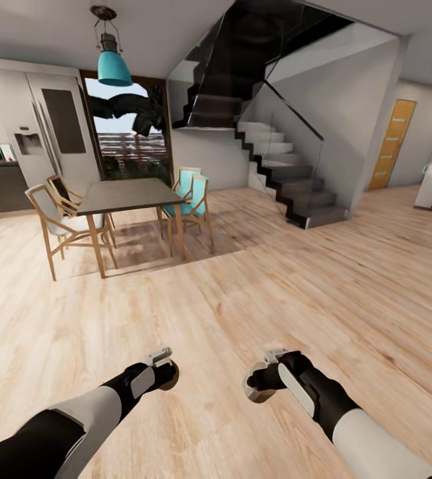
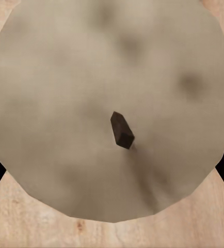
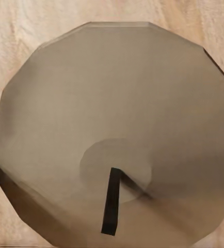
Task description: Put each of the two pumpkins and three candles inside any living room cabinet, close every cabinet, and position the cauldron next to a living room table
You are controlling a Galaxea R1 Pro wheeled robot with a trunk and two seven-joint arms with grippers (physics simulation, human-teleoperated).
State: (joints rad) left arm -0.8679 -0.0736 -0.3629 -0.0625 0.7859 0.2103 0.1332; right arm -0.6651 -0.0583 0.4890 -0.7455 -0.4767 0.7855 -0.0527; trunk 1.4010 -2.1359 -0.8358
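Pale wood flooring stretches ahead of the robot as it stands in an open-plan room, both arms held low and forward; the left gripper and the right gripper each appear to carry a candle, judging from the wrist views, where a broad beige candle top with a short dark wick fills most of the left wrist view and a tan candle top with a longer dark wick fills most of the right wrist view, floorboards showing around both; the fingers themselves are largely hidden behind the candles, so whether they are clenched on them cannot be told for certain, though each candle hangs over the floor with nothing else under it; ahead to the left stands a dark dining table ringed by wooden chairs under a teal pendant lamp, with a fridge behind and a dark staircase to the right; an orange door shows at far right; the step in hand looks like carrying two candles toward a cabinet; the next move calls for turning the base to find the living room unit, then opening a front panel, which will need one hand freed first.
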